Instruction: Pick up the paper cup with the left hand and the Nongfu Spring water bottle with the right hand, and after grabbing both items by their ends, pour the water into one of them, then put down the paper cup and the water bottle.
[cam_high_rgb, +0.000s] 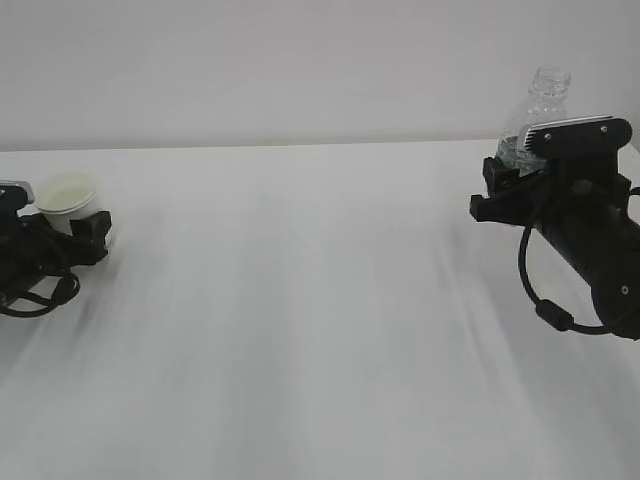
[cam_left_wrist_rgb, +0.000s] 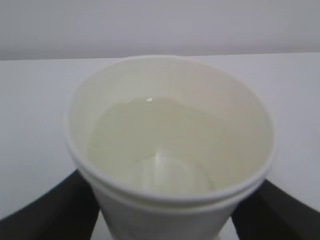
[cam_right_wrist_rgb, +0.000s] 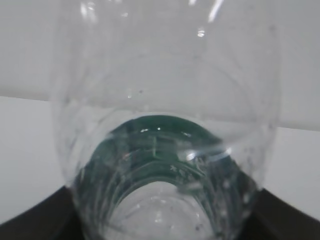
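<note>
The white paper cup (cam_high_rgb: 68, 200) stands upright at the far left of the table, with pale water (cam_left_wrist_rgb: 150, 135) in it. My left gripper (cam_high_rgb: 75, 235) flanks the cup (cam_left_wrist_rgb: 170, 200) low down. Its black fingers (cam_left_wrist_rgb: 45, 215) sit on either side, with thin slivers of table showing between them and the cup wall. At the far right, the clear Nongfu Spring water bottle (cam_high_rgb: 545, 95) stands upright with its capless neck on top. My right gripper (cam_high_rgb: 505, 185) is shut on its green-labelled body (cam_right_wrist_rgb: 160, 130). The bottle (cam_right_wrist_rgb: 165, 100) looks nearly empty, and the gripper hides its base.
The white table (cam_high_rgb: 320, 300) stretches between the two arms, with its far edge meeting a plain pale wall (cam_high_rgb: 300, 70). A black cable loop (cam_high_rgb: 545, 300) hangs under the right arm.
</note>
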